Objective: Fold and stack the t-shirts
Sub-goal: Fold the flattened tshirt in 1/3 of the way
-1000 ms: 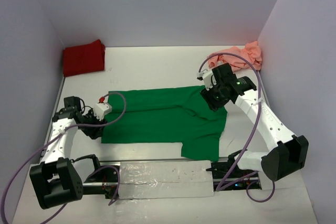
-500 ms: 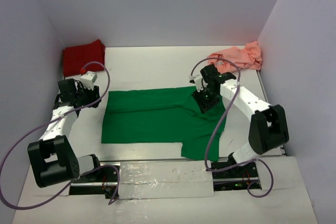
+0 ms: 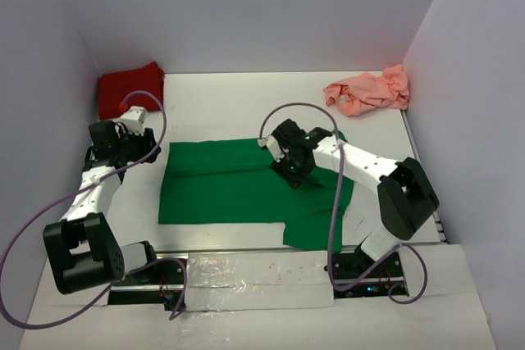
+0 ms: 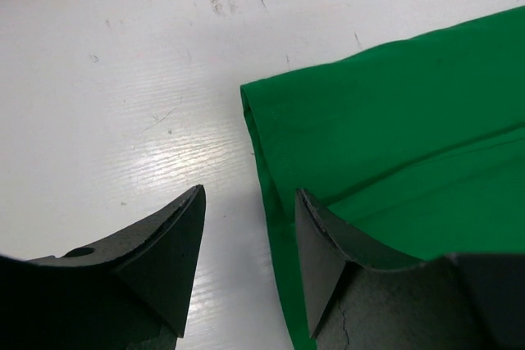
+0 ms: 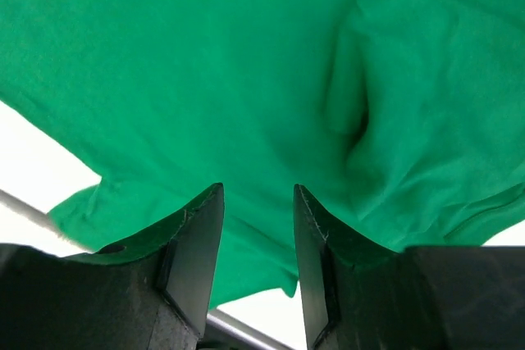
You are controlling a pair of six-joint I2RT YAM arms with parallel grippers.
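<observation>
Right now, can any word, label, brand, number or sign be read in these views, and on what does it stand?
None can be read.
The green t-shirt, dark red t-shirt and pink t-shirt show no print or tag.
The left arm, right arm and taped strip show no legible marking.

plain bright green t-shirt (image 3: pixel 230 190); plain dark red t-shirt (image 3: pixel 130 92); plain salmon pink t-shirt (image 3: pixel 369 92); white table (image 3: pixel 238 112); black-and-white arms (image 3: pixel 365 165).

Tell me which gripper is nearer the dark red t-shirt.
Left. The left gripper is just this side of the dark red t-shirt; the right gripper hovers far off over the green t-shirt.
</observation>
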